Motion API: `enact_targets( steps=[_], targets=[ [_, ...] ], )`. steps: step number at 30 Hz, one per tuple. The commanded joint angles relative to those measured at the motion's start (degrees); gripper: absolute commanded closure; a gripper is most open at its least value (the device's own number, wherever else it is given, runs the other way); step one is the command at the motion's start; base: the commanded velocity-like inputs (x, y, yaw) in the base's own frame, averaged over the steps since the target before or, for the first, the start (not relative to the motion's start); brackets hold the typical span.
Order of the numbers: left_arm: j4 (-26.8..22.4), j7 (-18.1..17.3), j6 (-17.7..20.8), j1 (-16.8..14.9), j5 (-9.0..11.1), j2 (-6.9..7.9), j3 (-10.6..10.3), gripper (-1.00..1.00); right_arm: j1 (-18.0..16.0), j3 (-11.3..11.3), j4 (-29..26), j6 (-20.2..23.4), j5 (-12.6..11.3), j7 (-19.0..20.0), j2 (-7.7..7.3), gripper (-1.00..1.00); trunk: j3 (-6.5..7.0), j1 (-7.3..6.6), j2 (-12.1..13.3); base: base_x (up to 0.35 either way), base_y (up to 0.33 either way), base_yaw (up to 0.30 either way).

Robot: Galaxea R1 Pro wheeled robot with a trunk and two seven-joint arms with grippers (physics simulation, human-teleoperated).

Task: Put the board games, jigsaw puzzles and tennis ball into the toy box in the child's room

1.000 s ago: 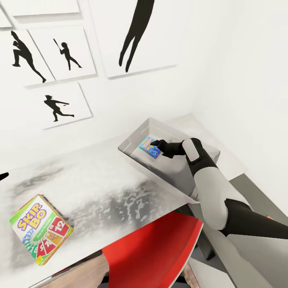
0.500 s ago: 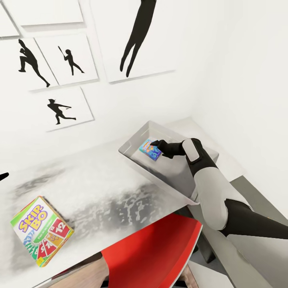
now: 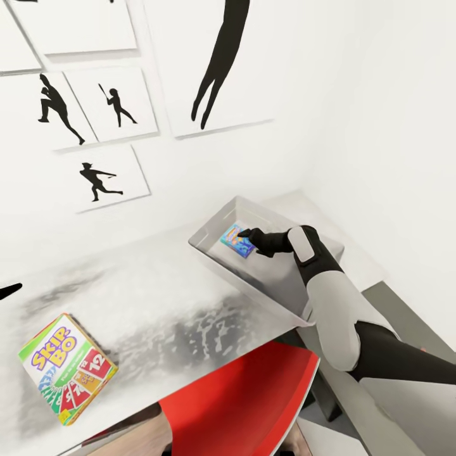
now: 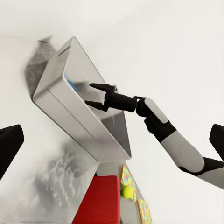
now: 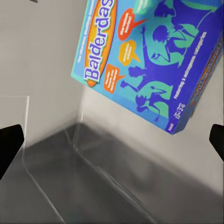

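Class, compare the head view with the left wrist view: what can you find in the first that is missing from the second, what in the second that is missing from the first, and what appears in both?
Head view alone: the Skip-Bo box on the table, and the silhouette pictures on the wall.

Left wrist view alone: a tennis ball and two colourful flat pieces low down beside the red chair.

Both: the grey toy box, the right gripper open inside it, and the blue game box lying flat on its floor.
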Motion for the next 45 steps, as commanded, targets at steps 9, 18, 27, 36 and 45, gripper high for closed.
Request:
enact_targets(
  steps=[9,18,27,36,45],
  targets=[
    [4.1,-0.2,-2.5,0.1,-6.1,-2.04,0.1,-1.0,0.5,-0.4,-0.1,0.4,0.1,0.3,0.08,-1.0,0.74,0.04,-0.1,-0.062,0.006,0.0],
    [6.5,-0.2,-3.9,0.5,-6.9,-2.57,0.1,-1.0,0.4,-0.4,0.0,0.3,0.1,0.4,0.08,-1.0,1.56,0.04,-0.1,-0.127,0.033,0.0],
    [6.9,-0.2,-4.6,0.6,-6.9,-2.63,0.2,-1.0,0.4,-0.4,-1.1,0.4,0.1,0.5,0.08,-1.0,2.38,0.04,-0.1,-0.011,0.003,0.0],
    [7.1,-0.2,-5.2,0.6,-6.9,-2.63,0.2,-1.0,2.5,-0.5,-15.7,8.0,0.1,3.9,0.08,-1.0,3.21,0.04,-0.1,-0.001,0.0,0.0],
    [7.2,-0.2,-5.3,0.6,-6.9,-2.63,0.2,-1.0,10.4,-0.8,-32.2,11.1,-1.9,9.3,0.08,-1.0,4.03,0.04,-0.1,0.0,0.0,-0.012]
  ],
)
